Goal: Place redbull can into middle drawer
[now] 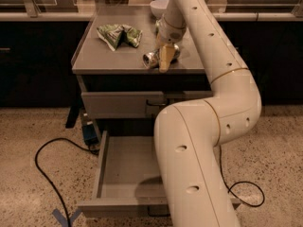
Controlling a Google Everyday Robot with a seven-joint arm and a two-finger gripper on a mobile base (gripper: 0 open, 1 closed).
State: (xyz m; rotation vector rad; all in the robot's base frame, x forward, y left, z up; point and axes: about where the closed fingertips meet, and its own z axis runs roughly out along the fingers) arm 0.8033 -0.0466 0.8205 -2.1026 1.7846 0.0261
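Slim silver redbull can (151, 59) lies on its side near the front edge of the grey counter (113, 58). White arm's gripper (164, 59) is down on its mid-body; can't tell whether it's clamped or loose. Wide grey metal middle drawer (124, 161) stands pulled out below, floor bare. Risks: a round can on its side likely rolls or squirts out of a shallow pinch, maybe off the edge. The arm's own elbow overhangs the drawer, so the descent path looks tight.

End effector (163, 63) at redbull can (150, 59)
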